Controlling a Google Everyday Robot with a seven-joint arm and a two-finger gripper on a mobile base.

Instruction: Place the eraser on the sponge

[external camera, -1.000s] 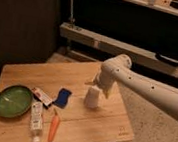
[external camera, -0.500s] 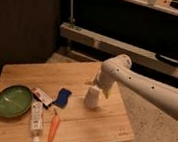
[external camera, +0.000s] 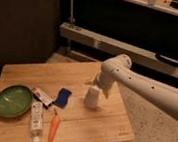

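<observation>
Eraser (external camera: 42, 96) lies flat on the desk (external camera: 102, 124) just left of the sponge (external camera: 63, 97), beside it and not on it, so the goal isn't met as things lie. Sponge top is bare and flat, fit to receive it. Gripper (external camera: 97, 83) hangs right of the sponge, over the white cup (external camera: 92, 98), spread wide, nothing visibly held. Green plate (external camera: 13, 100) sits further left of the sponge.

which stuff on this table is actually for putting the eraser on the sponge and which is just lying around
For the job:
- eraser, lying between the green plate and the sponge
- blue sponge
- gripper, open, just above the white cup, holding nothing

Just lying about:
- green plate
- white cup
- white tube
- carrot
</observation>
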